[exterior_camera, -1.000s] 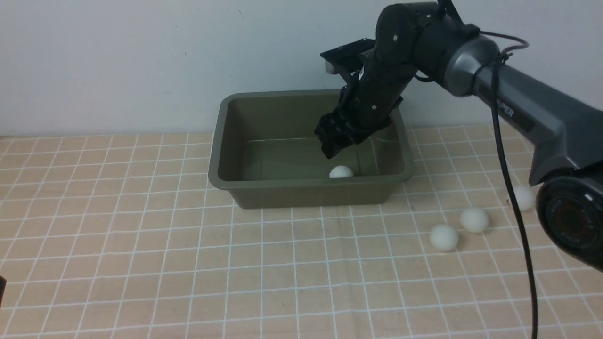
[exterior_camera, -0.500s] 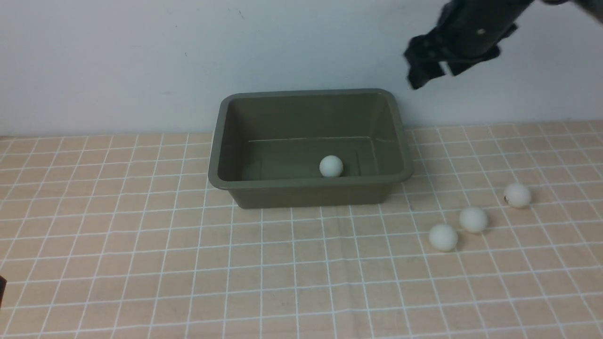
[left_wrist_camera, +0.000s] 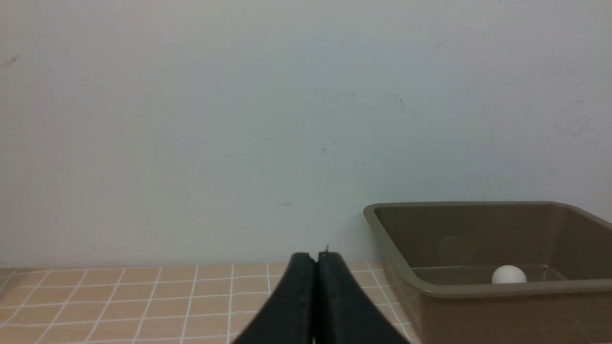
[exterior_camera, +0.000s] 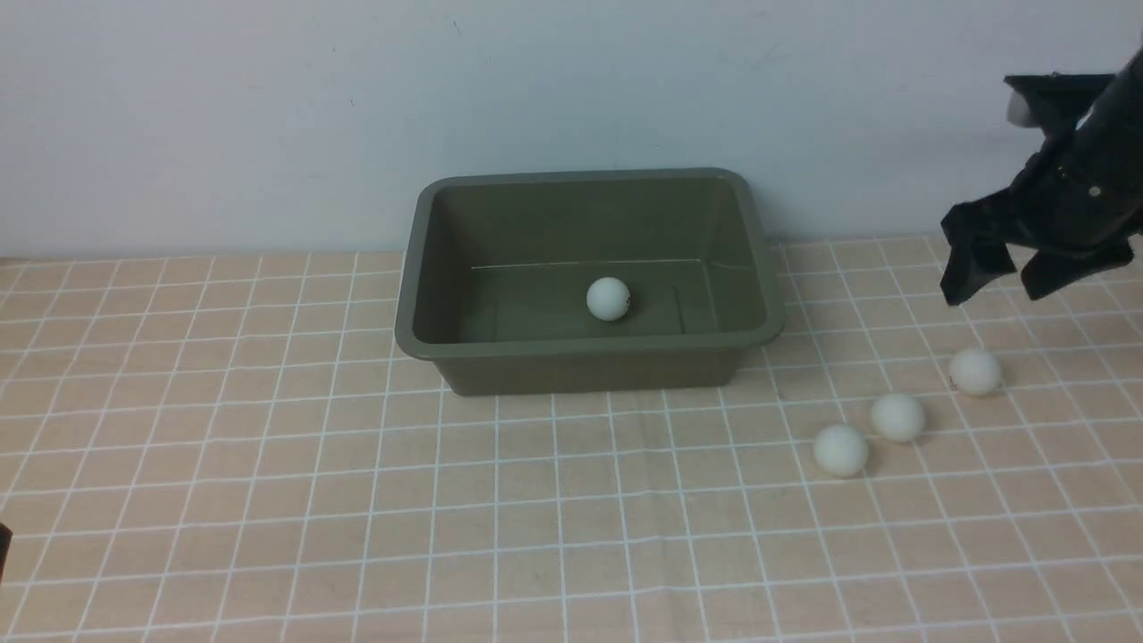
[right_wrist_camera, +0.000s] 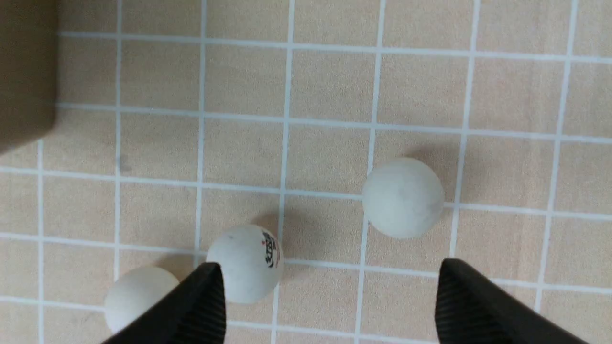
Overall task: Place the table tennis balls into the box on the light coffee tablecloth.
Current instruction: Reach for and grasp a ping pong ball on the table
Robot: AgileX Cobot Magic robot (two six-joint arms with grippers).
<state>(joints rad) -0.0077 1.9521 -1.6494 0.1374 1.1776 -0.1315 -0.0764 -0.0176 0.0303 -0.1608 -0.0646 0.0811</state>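
I count four balls in all: one inside the box, three on the cloth. One box, one cloth.

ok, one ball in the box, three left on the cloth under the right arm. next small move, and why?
Probably lower the right gripper onto the lone ball, centring on it on the way down. The fingers are open and empty above the cloth, and that ball lies within their span, clear of the marked ball, so it looks like the cleanest grasp.
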